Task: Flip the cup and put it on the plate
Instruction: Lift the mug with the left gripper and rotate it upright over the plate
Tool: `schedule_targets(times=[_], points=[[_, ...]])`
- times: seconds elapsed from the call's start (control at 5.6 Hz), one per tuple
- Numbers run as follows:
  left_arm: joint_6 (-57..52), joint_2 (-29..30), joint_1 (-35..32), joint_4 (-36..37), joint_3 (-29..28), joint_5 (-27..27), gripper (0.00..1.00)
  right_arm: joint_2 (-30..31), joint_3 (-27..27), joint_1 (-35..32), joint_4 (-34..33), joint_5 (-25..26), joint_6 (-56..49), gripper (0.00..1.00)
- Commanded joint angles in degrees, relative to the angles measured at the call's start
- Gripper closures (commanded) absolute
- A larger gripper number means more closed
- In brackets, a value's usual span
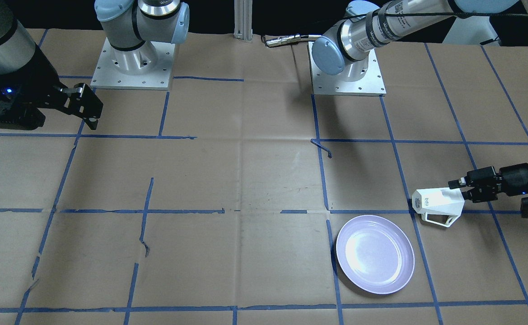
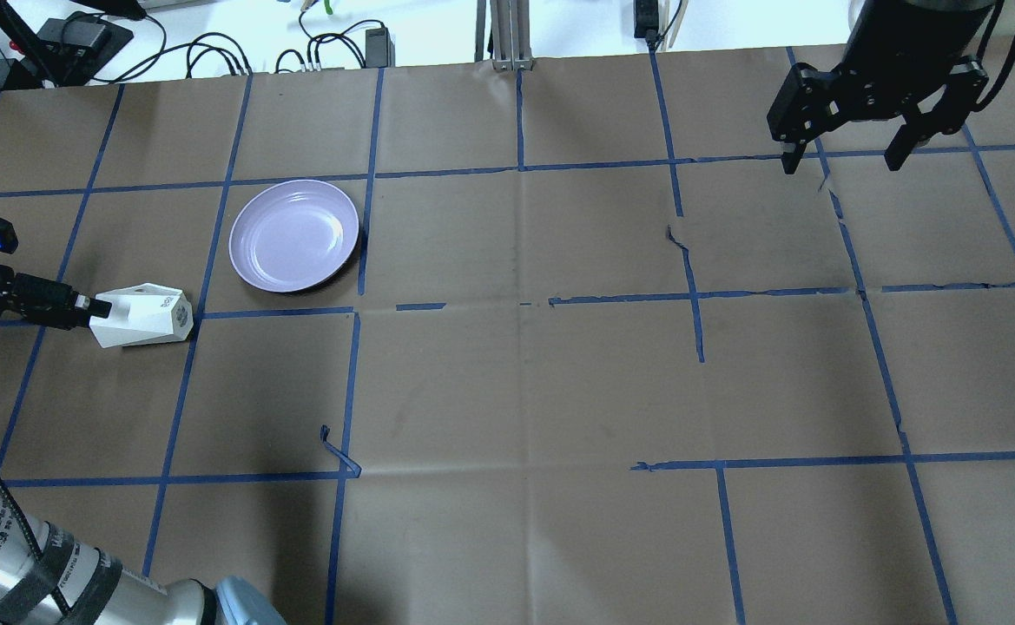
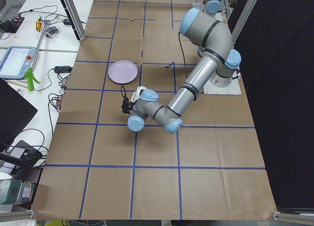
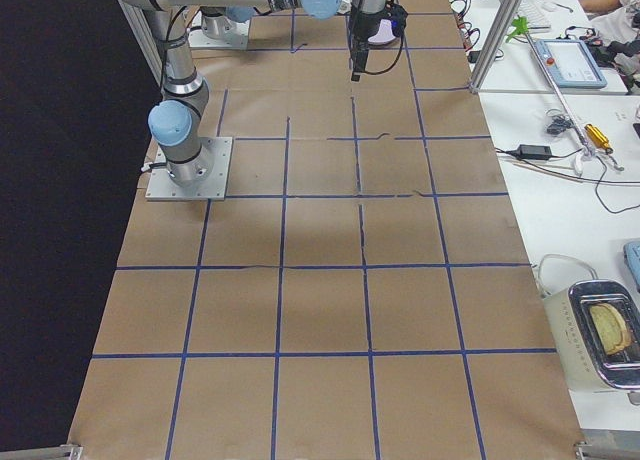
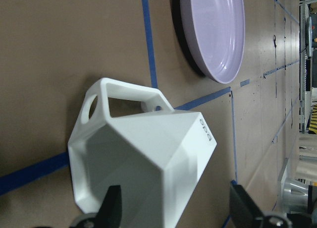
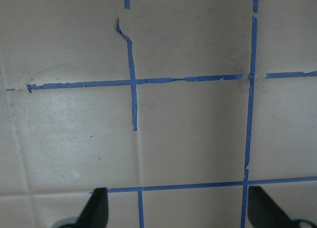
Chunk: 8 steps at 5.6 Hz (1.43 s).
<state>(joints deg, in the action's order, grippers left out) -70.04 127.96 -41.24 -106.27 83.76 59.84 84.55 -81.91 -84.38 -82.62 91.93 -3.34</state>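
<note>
Left pincer (image 1: 463,189) is sitting released at the wide mouth end of the cup (image 1: 437,204). In the left wrist view its fingers are standing well apart, one finger (image 5: 113,208) overlapping the cup's wide end. The other is staying clear of it, with a strip of counter (image 2: 516,391) showing between. The cup is lying on its side, low at the counter's left end; whether it is resting on a facet or hanging just off the surface I cannot tell. Its long axis is running straight out from the pincer's reach, with the mouth toward the wrist. The lettered base (image 5: 204,130) is pointing away, toward the counter's middle. The handle (image 1: 440,220) is turning out sideways, toward the operators' edge. The plate (image 1: 375,254) is lying near but apart, off the base end on the handle's side, so it is not in line with the cup's axis. Right pincer (image 2: 844,163) is hanging open over the counter's far right end, well apart from both things, so the left arm is plainly the nearer one. Judging from this, the coming move is hinging on that in-line axis. A grip on the mouth end and a turn of the wrist would be bringing the base down, and then a short carry diagonally to the plate.
</note>
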Motion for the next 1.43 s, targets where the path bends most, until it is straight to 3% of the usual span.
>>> schedule_targets(times=[0.0,0.18,0.71,1.25], points=[[0.1,-0.8,-1.0,-0.7,-0.2,-0.3,0.99,0.0,0.0,0.0,0.0,0.0,0.0,0.0],[0.3,-2.2,-1.3,-2.0,-0.3,-3.3,1.0,0.0,0.0,0.0,0.0,0.0,0.0,0.0],[12.9,-12.3,-5.9,0.2,-1.8,-2.8,1.0,0.0,0.0,0.0,0.0,0.0,0.0,0.0],[32.1,-16.1,-21.7,18.0,-1.9,8.0,1.0,0.0,0.0,0.0,0.0,0.0,0.0,0.0]])
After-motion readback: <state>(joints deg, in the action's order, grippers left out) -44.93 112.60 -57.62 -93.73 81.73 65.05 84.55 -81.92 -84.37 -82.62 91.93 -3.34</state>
